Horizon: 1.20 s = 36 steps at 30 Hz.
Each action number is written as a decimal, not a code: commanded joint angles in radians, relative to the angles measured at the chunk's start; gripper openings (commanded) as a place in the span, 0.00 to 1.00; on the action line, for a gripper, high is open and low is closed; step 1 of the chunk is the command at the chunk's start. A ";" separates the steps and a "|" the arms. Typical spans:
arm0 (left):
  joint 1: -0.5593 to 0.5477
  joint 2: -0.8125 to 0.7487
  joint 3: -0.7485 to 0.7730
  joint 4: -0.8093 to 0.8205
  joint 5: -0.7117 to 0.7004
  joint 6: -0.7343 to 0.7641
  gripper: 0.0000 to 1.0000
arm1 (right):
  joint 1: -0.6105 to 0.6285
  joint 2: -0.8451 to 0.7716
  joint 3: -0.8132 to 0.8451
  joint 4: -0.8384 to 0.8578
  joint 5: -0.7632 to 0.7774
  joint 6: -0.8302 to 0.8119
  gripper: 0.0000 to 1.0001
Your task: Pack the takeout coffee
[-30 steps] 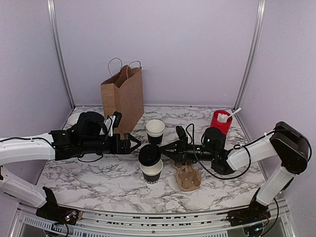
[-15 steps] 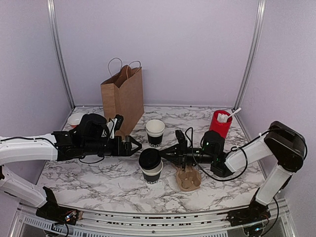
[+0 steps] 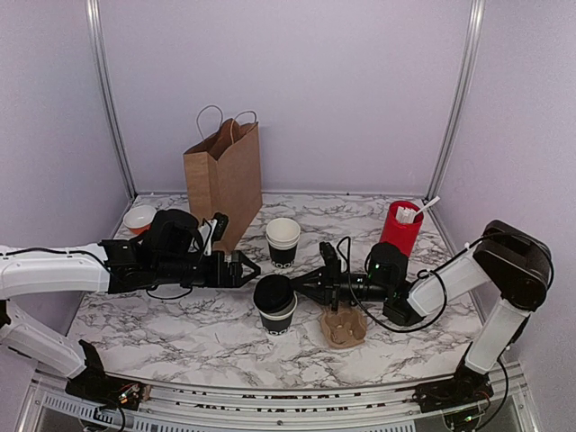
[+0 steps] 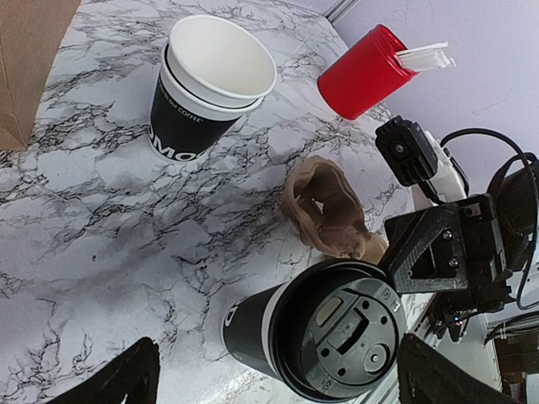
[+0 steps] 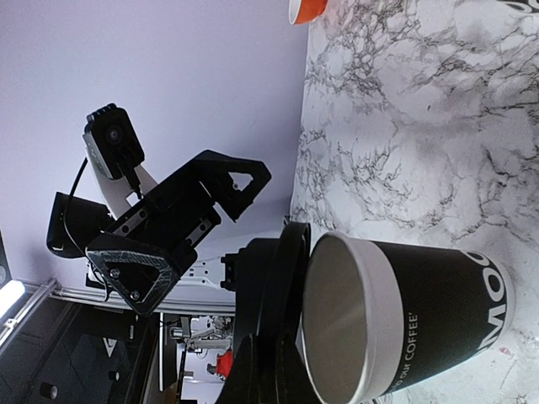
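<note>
Top external view: the takeout cup (image 3: 279, 318) stands near the middle of the table (image 3: 180, 333). It is just left of the cardboard carrier (image 3: 344, 326) and on the near side of the lidless stack of cups (image 3: 283, 240). The paper bag (image 3: 225, 180) stands open at the far left, well apart from the cup.

Step in hand, as I judge it: lidding. The black lid (image 3: 273, 292) sits over the cup mouth but is not seated. In the right wrist view it stands tilted off the white rim, with the cup's interior exposed beside it.

Right claw (image 3: 300, 284): fingers together, clamped on the right-hand edge of the lid. I see no contact between it and the cup body.

Left claw (image 3: 247, 273): fingers spread to their widest, holding nothing. It sits just left of the cup, aimed at it and apart from it. In its own wrist view the cup lies between the two fingertips, untouched.

Next move, in my judgement: level the lid over the rim and press it down evenly. The cup is light and unbraced, so a push on one side could tip it. Closing the left claw gently on the cup wall first would steady it. Placing it in the carrier or bag follows only once the lid is on.
</note>
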 commanded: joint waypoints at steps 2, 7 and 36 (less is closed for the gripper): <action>0.007 0.026 -0.007 0.011 0.019 0.005 0.99 | -0.013 0.011 -0.012 0.032 -0.004 -0.005 0.00; 0.007 0.041 -0.009 0.006 0.019 0.010 0.99 | -0.015 0.011 -0.027 0.034 -0.002 -0.007 0.00; -0.033 0.118 0.035 -0.045 -0.013 0.044 0.98 | -0.017 -0.127 0.038 -0.377 0.069 -0.237 0.13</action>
